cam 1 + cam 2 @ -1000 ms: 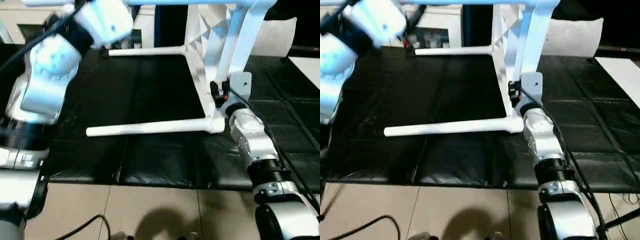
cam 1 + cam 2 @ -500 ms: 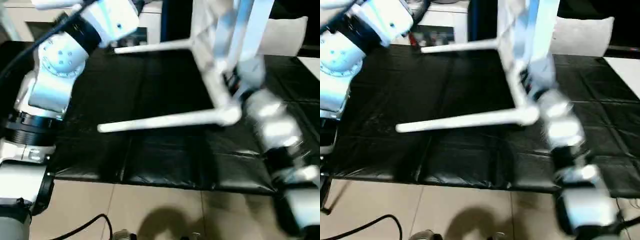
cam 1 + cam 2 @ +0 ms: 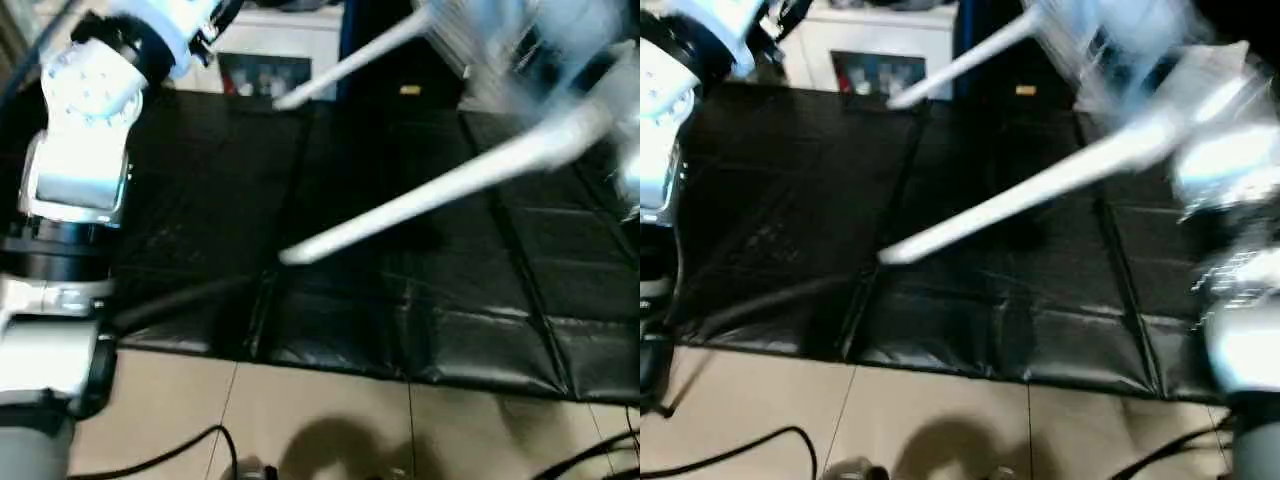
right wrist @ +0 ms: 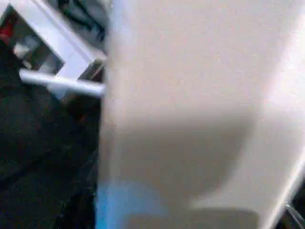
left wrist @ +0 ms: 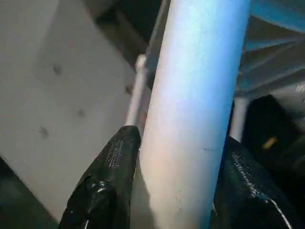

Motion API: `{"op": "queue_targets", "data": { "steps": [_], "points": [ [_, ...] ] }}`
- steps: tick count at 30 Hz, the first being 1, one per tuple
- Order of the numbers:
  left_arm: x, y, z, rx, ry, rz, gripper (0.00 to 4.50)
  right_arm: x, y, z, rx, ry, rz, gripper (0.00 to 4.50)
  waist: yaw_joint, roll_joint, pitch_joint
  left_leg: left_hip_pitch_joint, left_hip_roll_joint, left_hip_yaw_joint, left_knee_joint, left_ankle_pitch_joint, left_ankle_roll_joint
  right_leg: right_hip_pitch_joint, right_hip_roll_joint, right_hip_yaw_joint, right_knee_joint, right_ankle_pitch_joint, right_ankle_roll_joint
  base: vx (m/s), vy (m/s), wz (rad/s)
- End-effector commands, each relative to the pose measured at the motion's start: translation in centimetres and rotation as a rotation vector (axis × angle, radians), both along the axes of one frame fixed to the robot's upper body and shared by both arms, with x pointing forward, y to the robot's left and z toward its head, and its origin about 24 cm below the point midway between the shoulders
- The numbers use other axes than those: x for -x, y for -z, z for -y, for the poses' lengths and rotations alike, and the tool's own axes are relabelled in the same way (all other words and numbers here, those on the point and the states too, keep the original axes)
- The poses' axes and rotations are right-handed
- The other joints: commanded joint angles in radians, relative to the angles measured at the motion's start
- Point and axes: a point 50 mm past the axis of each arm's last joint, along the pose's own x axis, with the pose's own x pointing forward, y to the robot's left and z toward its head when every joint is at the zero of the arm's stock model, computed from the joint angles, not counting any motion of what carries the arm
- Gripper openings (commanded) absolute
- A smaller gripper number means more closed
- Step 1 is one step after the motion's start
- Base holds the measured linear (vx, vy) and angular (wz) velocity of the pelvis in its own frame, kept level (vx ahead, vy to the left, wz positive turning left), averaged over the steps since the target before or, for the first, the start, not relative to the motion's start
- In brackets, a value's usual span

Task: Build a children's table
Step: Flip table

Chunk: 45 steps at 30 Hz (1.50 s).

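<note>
The left gripper (image 5: 178, 191) clamps a white table leg (image 5: 190, 105) between its jaws. Right jaws: cannot tell. Two more legs (image 3: 440, 195) slant above the black mat (image 3: 200, 200).

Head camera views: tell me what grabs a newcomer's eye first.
A long white table leg slants across the middle, its free end over the black work surface, with a second leg farther back. At the upper right the ribbed white table top is tipped up. In the left wrist view, the left claw has its black fingers on either side of another leg.
</note>
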Motion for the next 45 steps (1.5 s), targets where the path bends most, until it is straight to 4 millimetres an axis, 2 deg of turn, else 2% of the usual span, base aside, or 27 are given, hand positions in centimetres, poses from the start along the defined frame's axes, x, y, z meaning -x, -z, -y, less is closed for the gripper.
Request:
{"op": "queue_targets", "data": {
  "steps": [1, 2, 4, 5, 8, 11, 13, 16, 17, 19, 20, 21, 22, 25, 26, 27, 28, 30, 33, 34, 35, 38, 39, 41, 45],
  "points": [
    [-0.6, 0.4, 0.2, 0.121, 0.03, -0.08, 1.95, 0.3, 0.5, -3.7, 0.138, -0.235, -0.044, 2.65, -0.008, -0.02, -0.074, 0.019, 0.049, -0.011, -0.052, -0.163, 0.037, 0.054, -0.073, 0.046, -0.076, -0.164, -0.224, 0.0, 0.0, 0.0],
    [-0.7, 0.3, 0.3, 0.166, 0.044, -0.095, 1.94, 0.2, 0.7, -3.6, 0.148, -0.237, -0.052, 2.74, -0.011, -0.02, -0.074, 0.015, 0.049, -0.013, -0.054, -0.153, 0.04, 0.056, -0.073, 0.045, -0.074, -0.157, -0.216, 0.0, 0.0, 0.0],
    [-0.7, 0.2, 0.4, 0.211, 0.056, -0.112, 1.91, 0.1, 1.2, -3.6, 0.161, -0.241, -0.058, 3.03, -0.016, -0.022, -0.074, 0.018, 0.051, -0.015, -0.055, -0.162, 0.035, 0.055, -0.073, 0.043, -0.077, -0.167, -0.217, 0.0, 0.0, 0.0],
    [-0.8, 0.2, 0.4, 0.253, 0.066, -0.126, 1.91, 0.0, 1.3, -3.6, 0.174, -0.244, -0.05, 3.03, -0.017, -0.023, -0.073, 0.019, 0.051, -0.015, -0.055, -0.173, 0.03, 0.053, -0.074, 0.043, -0.077, -0.176, -0.221, 0.0, 0.0, 0.0],
    [-0.9, 0.0, 0.2, 0.303, 0.063, -0.136, 1.91, -0.2, 1.4, -3.6, 0.178, -0.243, -0.017, 3.34, -0.02, -0.024, -0.069, 0.021, 0.05, -0.017, -0.055, -0.222, 0.021, 0.05, -0.076, 0.041, -0.087, -0.26, -0.202, 0.0, 0.0, 0.0],
    [-0.9, -0.1, -0.1, 0.324, 0.047, -0.153, 1.91, 0.1, 0.7, -3.6, 0.135, -0.284, 0.076, 3.6, -0.021, -0.023, -0.067, 0.023, 0.049, -0.018, -0.054, -0.249, 0.015, 0.046, -0.077, 0.04, -0.094, -0.323, -0.178, 0.0, 0.0, 0.0],
    [-0.9, -0.1, -0.2, 0.33, 0.048, -0.162, 1.91, 0.5, 0.1, -3.6, 0.095, -0.341, 0.127, 3.82, -0.021, -0.024, -0.069, 0.025, 0.05, -0.017, -0.054, -0.256, 0.017, 0.044, -0.077, 0.041, -0.095, -0.323, -0.175, 0.0, 0.0, 0.0],
    [-0.9, -0.2, 0.1, 0.325, 0.068, -0.16, 1.91, 0.9, -0.5, -3.1, 0.094, -0.35, 0.183, 4.04, -0.015, -0.023, -0.076, 0.021, 0.049, -0.015, -0.052, -0.21, 0.031, 0.046, -0.072, 0.041, -0.088, -0.242, -0.191, 0.0, 0.0, 0.0],
    [-0.8, -0.2, 0.3, 0.31, 0.079, -0.157, 1.91, 1.5, -0.9, -3.1, 0.052, -0.405, 0.229, 4.11, -0.012, -0.016, -0.08, 0.019, 0.05, -0.014, -0.051, -0.187, 0.043, 0.048, -0.072, 0.042, -0.083, -0.187, -0.207, 0.0, 0.0, 0.0],
    [-0.8, -0.2, 0.3, 0.3, 0.08, -0.157, 1.91, 2.0, -1.4, -3.3, 0.014, -0.45, 0.278, 4.37, -0.01, -0.017, -0.082, 0.014, 0.052, -0.015, -0.05, -0.158, 0.068, 0.052, -0.072, 0.038, -0.075, -0.106, -0.23, 0.0, 0.0, 0.0],
    [-0.7, -0.2, 0.3, 0.293, 0.079, -0.156, 1.91, 2.5, -1.6, -3.7, -0.037, -0.498, 0.313, 4.37, -0.009, -0.015, -0.082, 0.013, 0.053, -0.016, -0.049, -0.152, 0.072, 0.052, -0.073, 0.038, -0.073, -0.093, -0.234, 0.0, 0.0, 0.0],
    [-0.7, -0.2, 0.3, 0.286, 0.079, -0.152, 1.91, 2.9, -1.6, -3.9, -0.074, -0.528, 0.324, 4.45, -0.006, -0.016, -0.083, 0.013, 0.055, -0.016, -0.05, -0.135, 0.091, 0.056, -0.075, 0.039, -0.071, -0.059, -0.233, 0.0, 0.0, 0.0],
    [-0.7, -0.1, 0.2, 0.277, 0.08, -0.151, 1.91, 3.4, -1.3, -4.3, -0.128, -0.583, 0.324, 4.49, -0.009, -0.016, -0.083, 0.01, 0.055, -0.017, -0.051, -0.123, 0.098, 0.059, -0.073, 0.038, -0.068, -0.042, -0.234, 0.0, 0.0, 0.0],
    [-0.6, 0.0, 0.1, 0.267, 0.084, -0.15, 1.91, 4.1, 1.1, -5.1, -0.235, -0.664, 0.24, 4.49, -0.011, -0.013, -0.083, 0.013, 0.06, -0.02, -0.055, -0.115, 0.12, 0.059, -0.076, 0.036, -0.07, -0.029, -0.239, 0.0, 0.0, 0.0],
    [-0.6, 0.2, 0.0, 0.264, 0.083, -0.15, 1.91, 4.4, 2.7, -5.4, -0.282, -0.66, 0.198, 4.49, -0.008, -0.011, -0.086, 0.016, 0.061, -0.019, -0.055, -0.117, 0.11, 0.056, -0.077, 0.035, -0.071, -0.039, -0.248, 0.0, 0.0, 0.0],
    [-0.6, 0.3, -0.1, 0.262, 0.081, -0.152, 1.91, 4.6, 4.0, -5.6, -0.322, -0.653, 0.165, 4.49, -0.001, -0.01, -0.083, 0.018, 0.062, -0.018, -0.058, -0.106, 0.103, 0.056, -0.077, 0.038, -0.074, -0.035, -0.242, 0.0, 0.0, 0.0],
    [-0.6, 0.4, -0.1, 0.264, 0.079, -0.156, 1.91, 4.9, 5.2, -5.7, -0.366, -0.64, 0.141, 4.49, -0.004, -0.011, -0.084, 0.016, 0.062, -0.019, -0.058, -0.109, 0.097, 0.058, -0.077, 0.036, -0.071, -0.036, -0.243, 0.0, 0.0, 0.0],
    [-0.6, 0.5, -0.3, 0.263, 0.074, -0.163, 1.91, 5.6, 7.8, -5.6, -0.517, -0.595, 0.101, 4.49, -0.007, -0.005, -0.082, 0.018, 0.061, -0.02, -0.064, -0.15, 0.065, 0.056, -0.079, 0.036, -0.082, -0.098, -0.224, 0.0, 0.0, 0.0],
    [-0.5, 0.8, -0.5, 0.262, 0.069, -0.168, 1.91, 6.1, 10.0, -4.8, -0.615, -0.515, 0.073, 4.49, -0.012, -0.011, -0.083, 0.016, 0.059, -0.021, -0.066, -0.156, 0.039, 0.058, -0.079, 0.035, -0.083, -0.13, -0.209, 0.0, 0.0, 0.0],
    [-0.4, 0.9, -0.6, 0.259, 0.064, -0.17, 1.91, 6.4, 11.6, -4.1, -0.656, -0.446, 0.051, 4.49, -0.011, -0.009, -0.082, 0.016, 0.059, -0.02, -0.066, -0.162, 0.036, 0.055, -0.08, 0.036, -0.085, -0.141, -0.208, 0.0, 0.0, 0.0],
    [-0.4, 1.1, -0.7, 0.256, 0.06, -0.171, 1.91, 6.9, 13.2, -3.4, -0.71, -0.369, 0.021, 4.49, -0.012, -0.017, -0.079, 0.015, 0.059, -0.018, -0.068, -0.169, 0.031, 0.055, -0.081, 0.037, -0.089, -0.167, -0.195, 0.0, 0.0, 0.0],
    [-0.3, 1.2, -0.8, 0.255, 0.056, -0.175, 1.91, 7.8, 15.0, -2.8, -0.767, -0.307, -0.022, 4.49, -0.012, -0.012, -0.078, 0.018, 0.057, -0.019, -0.07, -0.18, 0.025, 0.053, -0.08, 0.036, -0.093, -0.206, -0.18, 0.0, 0.0, 0.0],
    [-0.3, 1.3, -0.9, 0.254, 0.053, -0.177, 1.91, 8.1, 15.6, -2.6, -0.788, -0.286, -0.041, 4.49, -0.014, -0.022, -0.077, 0.015, 0.056, -0.018, -0.07, -0.183, 0.027, 0.054, -0.079, 0.036, -0.096, -0.217, -0.172, 0.0, 0.0, 0.0],
    [-0.2, 1.4, -1.0, 0.252, 0.05, -0.18, 1.91, 8.4, 16.1, -2.4, -0.815, -0.248, -0.065, 4.49, -0.016, -0.017, -0.075, 0.016, 0.055, -0.02, -0.071, -0.195, 0.024, 0.052, -0.08, 0.036, -0.099, -0.254, -0.158, 0.0, 0.0, 0.0],
    [0.0, 1.7, -1.1, 0.252, 0.051, -0.19, 1.91, 7.6, 17.3, -1.0, -0.844, -0.07, -0.106, 4.49, -0.025, -0.017, -0.073, 0.018, 0.054, -0.021, -0.072, -0.205, 0.008, 0.046, -0.079, 0.036, -0.101, -0.29, -0.147, 0.0, 0.0, 0.0]
  ]
}}
